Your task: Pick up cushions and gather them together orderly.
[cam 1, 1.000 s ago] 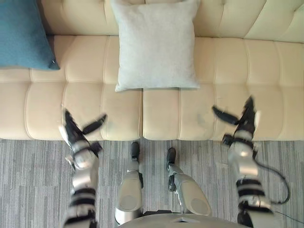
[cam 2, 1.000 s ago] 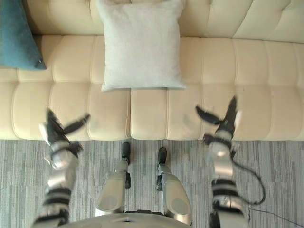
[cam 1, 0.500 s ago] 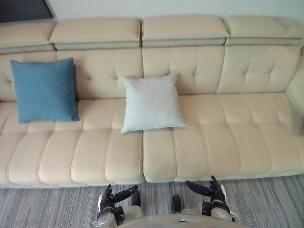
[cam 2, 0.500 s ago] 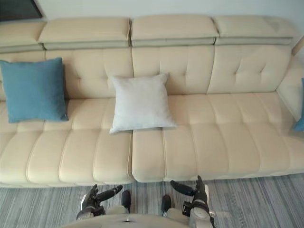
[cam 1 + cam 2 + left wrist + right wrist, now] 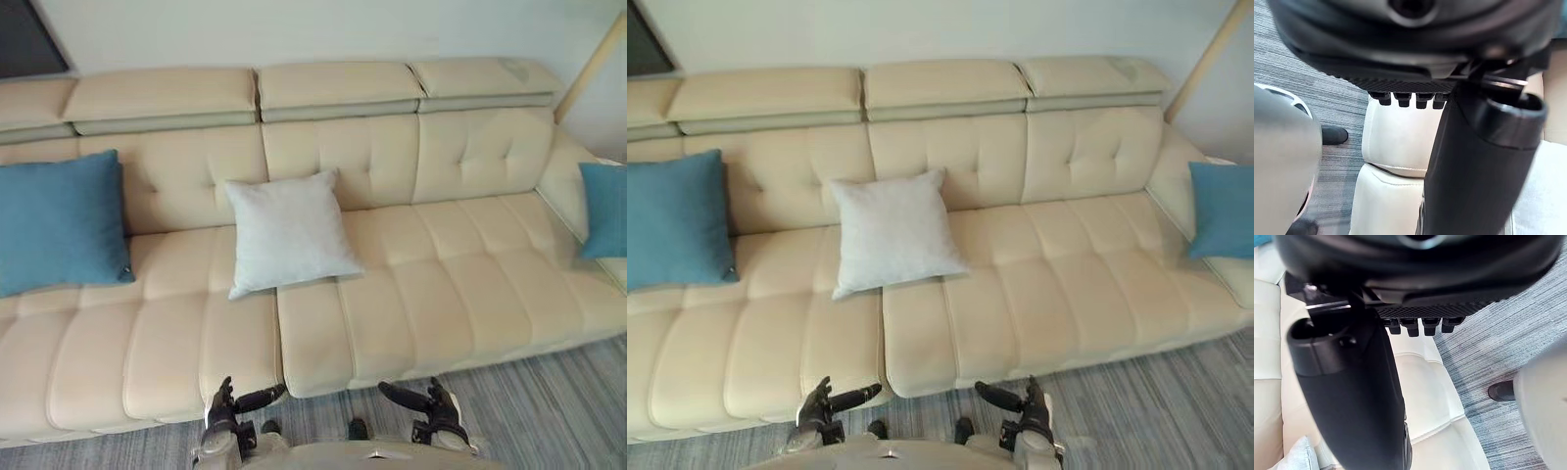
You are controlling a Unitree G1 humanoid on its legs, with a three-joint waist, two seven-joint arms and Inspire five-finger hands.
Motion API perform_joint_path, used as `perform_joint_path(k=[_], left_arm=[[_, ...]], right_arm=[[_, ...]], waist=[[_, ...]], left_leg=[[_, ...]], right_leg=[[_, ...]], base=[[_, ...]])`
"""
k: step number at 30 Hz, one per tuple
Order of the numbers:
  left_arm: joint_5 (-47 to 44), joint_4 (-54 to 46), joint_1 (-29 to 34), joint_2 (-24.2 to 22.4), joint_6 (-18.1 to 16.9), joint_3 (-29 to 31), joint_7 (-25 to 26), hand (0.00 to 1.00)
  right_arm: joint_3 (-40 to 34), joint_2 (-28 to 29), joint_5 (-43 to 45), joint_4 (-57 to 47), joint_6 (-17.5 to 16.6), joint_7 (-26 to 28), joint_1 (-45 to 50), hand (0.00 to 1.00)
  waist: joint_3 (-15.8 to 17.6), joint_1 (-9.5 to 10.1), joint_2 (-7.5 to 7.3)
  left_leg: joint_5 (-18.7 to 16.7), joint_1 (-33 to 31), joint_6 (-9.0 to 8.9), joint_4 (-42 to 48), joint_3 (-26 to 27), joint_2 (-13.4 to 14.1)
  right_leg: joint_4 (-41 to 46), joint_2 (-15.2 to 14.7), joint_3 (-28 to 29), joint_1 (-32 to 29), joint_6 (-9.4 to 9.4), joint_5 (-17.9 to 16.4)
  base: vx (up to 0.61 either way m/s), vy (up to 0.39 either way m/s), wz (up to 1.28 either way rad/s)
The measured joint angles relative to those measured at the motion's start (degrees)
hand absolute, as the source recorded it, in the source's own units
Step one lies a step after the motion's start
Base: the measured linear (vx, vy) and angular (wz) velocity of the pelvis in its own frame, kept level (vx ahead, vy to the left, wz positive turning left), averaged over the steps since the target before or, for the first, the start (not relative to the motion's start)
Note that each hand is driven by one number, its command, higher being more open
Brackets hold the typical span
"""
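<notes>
Bright, even light across the cream sofa (image 5: 441, 284); soft shadow beneath the grey cushion (image 5: 289, 230).

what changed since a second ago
The camera lifted and swung right, bringing the right blue cushion at the end of the sofa into sight. Nothing was taken or let go. The grey cushion and left blue cushion lie as before; the left hand and right hand stay open, empty.
</notes>
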Motion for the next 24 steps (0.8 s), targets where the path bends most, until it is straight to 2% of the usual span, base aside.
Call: perform_joint_path(k=[2, 3, 4, 5, 6, 7, 8, 9, 10, 11, 12, 13, 14, 15, 16, 17, 18, 19, 20, 21, 22, 23, 24], left_arm=[[0.36, 0.47, -0.79, 0.62, 0.2, -0.27, 0.15, 1.0], [0.37, 0.54, -1.32, 1.18, 0.41, -0.41, 0.18, 1.0], [0.37, 0.17, -2.03, 1.59, 0.46, -0.4, 0.22, 1.0], [0.4, -0.33, -2.61, 1.3, 0.51, -0.42, 0.35, 1.0], [0.39, -0.54, -3.56, 1.15, 0.53, -0.14, 0.52, 1.0], [0.39, -0.66, -3.69, 1.21, 0.53, -0.13, 0.68, 1.0], [0.39, -1.01, -3.68, 1.59, 0.54, -0.15, 0.89, 1.0], [0.39, -1.97, -3.4, 2.36, 0.63, -0.03, 0.93, 1.0], [0.36, -2.15, -3.55, 2.34, 0.67, 0.13, 0.95, 1.0], [0.32, -2.54, -3.53, 1.27, 1.1, -0.06, 0.72, 1.0], [0.31, -2.9, -3.24, 0.79, 1.04, -0.01, 0.8, 1.0], [0.3, -3.52, -3.39, 1.35, 0.99, 0.01, 1.2, 1.0], [0.29, -3.51, -3.81, 1.59, 1.02, 0.0, 1.66, 1.0], [0.28, -3.51, -4.05, 1.7, 1.03, -0.15, 1.85, 1.0], [0.32, -3.27, -4.05, 0.88, 1.09, -0.53, 1.84, 1.0], [0.33, -3.19, -4.01, 0.43, 1.1, -0.94, 1.79, 1.0], [0.37, -2.88, -3.85, 0.44, 1.11, -2.31, 1.65, 1.0], [0.37, -2.88, -3.83, 0.46, 1.11, -2.66, 1.73, 1.0], [0.39, -2.88, -3.45, 0.45, 1.1, -3.23, 1.79, 1.0], [0.43, -2.93, -3.87, 0.55, 1.13, -3.34, 1.74, 1.0], [0.41, -2.9, -3.98, 0.68, 1.14, -3.33, 1.7, 1.0], [0.4, -3.04, -4.17, 0.84, 1.14, -3.16, 1.77, 1.0], [0.42, -3.12, -4.31, 1.15, 1.14, -3.07, 1.9, 1.0]], right_arm=[[0.61, 0.23, 0.01, 0.35, 0.38, -0.03, -1.61, 1.0], [0.63, 0.73, 0.01, 0.42, 0.38, -0.03, -2.31, 1.0], [0.63, 1.41, 0.02, 0.53, 0.45, -0.03, -3.15, 1.0], [0.61, 1.72, 0.03, 0.53, 0.46, -0.04, -3.65, 1.0], [0.78, 1.85, 0.05, 0.7, 0.7, 0.01, -4.4, 1.0], [0.87, 1.89, 0.05, 0.72, 0.7, 0.01, -4.41, 1.0], [1.36, 1.9, 0.05, 1.37, 0.63, 0.01, -4.4, 1.0], [1.62, 1.95, 0.05, 1.95, 0.59, 0.01, -4.61, 1.0], [1.53, 1.77, 0.05, 2.29, 0.47, 0.0, -5.27, 1.0], [0.99, 0.24, 0.09, 2.45, 0.47, -0.45, -6.37, 1.0], [0.82, 0.04, 0.09, 2.78, 0.43, -0.69, -6.94, 1.0], [0.67, 0.18, 0.16, 2.82, 0.41, -1.23, -8.42, 1.0], [0.7, 0.06, 0.19, 3.09, 0.46, -1.37, -9.29, 1.0], [0.96, -0.36, 0.2, 3.61, 0.43, -1.37, -10.29, 1.0], [1.66, -1.6, 0.22, 3.98, 0.34, -1.44, -11.61, 1.0], [1.65, -2.0, 0.26, 4.12, 0.34, -1.44, -11.51, 1.0], [1.55, -2.57, 0.28, 5.23, 0.39, -1.65, -11.09, 1.0], [1.53, -2.74, 0.3, 5.53, 0.47, -1.8, -10.97, 1.0], [1.48, -3.15, 0.63, 6.18, 0.77, -2.09, -10.8, 1.0], [1.06, -3.16, 1.23, 6.17, 1.21, -2.16, -10.8, 1.0], [0.62, -3.06, 1.26, 6.19, 1.27, -2.21, -10.78, 1.0], [-0.07, -2.66, 1.27, 6.17, 1.42, -2.4, -10.72, 1.0], [-0.2, -2.72, 1.27, 6.02, 1.55, -2.7, -10.47, 1.0]], waist=[[1.02, 0.32, -0.52], [1.63, 0.29, -0.97], [2.25, 0.36, -1.65], [2.8, 0.24, -1.53], [3.66, 0.98, -1.03], [3.7, 1.07, -1.16], [3.36, 1.12, -2.03], [2.46, 1.53, -4.24], [2.89, 1.79, -4.06], [2.5, 3.02, -2.25], [2.85, 3.36, -2.37], [3.95, 3.85, -3.75], [4.6, 3.97, -4.16], [4.78, 4.16, -3.61], [5.71, 4.13, -0.74], [5.88, 4.07, -0.07], [6.15, 3.65, 0.97], [6.22, 3.57, 1.44], [6.3, 3.12, 1.81], [6.51, 2.74, 1.45], [6.65, 2.59, 1.23], [6.78, 2.52, 1.08], [7.35, 2.58, 0.09]], left_leg=[[-0.55, 1.0, 0.38, 0.79, 3.13, 0.48], [-1.34, 0.19, 0.72, 2.75, 3.78, 0.81], [-2.42, -1.75, 1.25, 6.03, 4.71, 1.49], [-3.27, -3.88, 1.93, 9.02, 5.52, 2.53], [-4.84, -5.32, 2.06, 11.88, 5.46, 4.08], [-5.37, -5.77, 2.15, 13.07, 5.1, 4.39], [-6.26, -6.97, 1.75, 15.81, 3.98, 4.64], [-6.96, -9.24, 1.19, 19.63, 3.34, 4.33], [-7.01, -10.06, 1.17, 20.88, 3.26, 4.77], [-6.24, -11.69, 2.12, 18.83, 2.07, 3.56], [-4.73, -11.3, 1.65, 17.09, 2.0, 3.68], [-3.36, -11.78, 1.3, 16.87, 2.98, 2.56], [-3.21, -12.26, 1.21, 17.37, 3.04, 2.27], [-2.89, -13.47, 0.74, 17.75, 3.04, 2.55], [-1.59, -13.96, 0.64, 16.55, 1.43, 4.0], [-0.87, -13.73, 0.55, 15.61, 0.7, 4.11], [1.62, -13.57, 0.04, 13.57, -0.94, 4.16], [2.32, -13.54, -0.16, 13.0, -1.41, 4.18], [5.4, -14.01, -0.49, 10.84, -2.63, 4.1], [6.15, -14.72, -0.56, 9.99, -3.46, 3.92], [5.14, -15.4, -0.24, 11.52, -3.67, 3.82], [1.91, -16.01, 0.18, 15.57, -3.62, 3.34], [-2.1, -16.02, 0.97, 20.2, -3.61, 2.67]], right_leg=[[2.2, 0.2, 2.59, -1.26, 0.69, -0.18], [3.13, 0.09, 2.5, -2.1, 1.87, -0.32], [4.08, -0.25, 2.12, -3.05, 3.71, -0.93], [7.53, -1.3, -1.77, -4.65, 4.37, -3.82], [24.3, -4.62, -8.82, -9.1, 0.37, -8.7], [29.72, -5.91, -9.74, -9.52, 0.59, -9.61], [38.76, -8.73, -9.98, -8.97, 1.79, -10.64], [41.35, -10.27, -8.96, -9.15, 4.36, -11.03], [41.71, -9.8, -9.74, -9.46, 4.39, -11.05], [34.88, -7.05, -9.18, -7.61, 6.07, -12.21], [33.15, -6.44, -8.5, -6.72, 5.15, -13.74], [31.53, -7.24, -7.71, -5.63, 2.14, -17.17], [28.65, -6.99, -7.38, -4.63, 1.25, -18.71], [23.42, -5.7, -6.82, -3.37, 0.82, -19.43], [18.72, -3.28, -7.5, -1.57, 0.04, -17.05], [18.18, -3.0, -7.79, -1.29, -0.13, -16.53], [18.28, -2.46, -9.65, -1.14, -0.37, -16.31], [18.48, -2.4, -10.34, -1.17, -0.46, -16.32], [18.71, -2.2, -12.16, -1.79, -1.09, -16.04], [18.6, -2.57, -13.71, -2.36, -1.85, -15.63], [18.78, -2.84, -14.15, -2.69, -2.0, -15.54], [19.36, -3.76, -14.78, -3.14, -2.2, -15.37], [20.12, -4.95, -15.03, -3.43, -2.15, -15.3]], base=[[0.0, 0.03, -0.64], [-0.06, -0.003, -0.45], [-0.11, -0.025, -0.23], [-0.13, -0.016, -0.19], [-0.12, -0.01, -0.03], [-0.09, -0.036, 0.09], [-0.06, -0.124, 0.24], [-0.04, -0.167, 0.19], [-0.1, -0.171, 0.04], [-0.08, -0.09, -0.13], [-0.15, -0.1, -0.13], [-0.09, -0.092, -0.12], [-0.17, -0.154, -0.14], [-0.19, -0.148, -0.06], [-0.2, -0.109, -0.01], [-0.23, -0.068, 0.38], [-0.18, -0.028, 0.42], [-0.21, -0.04, 0.65], [-0.17, -0.022, 0.57], [-0.16, -0.009, 0.56], [-0.1, 0.014, 0.41], [-0.06, 0.038, 0.28], [-0.05, 0.047, 0.21]])
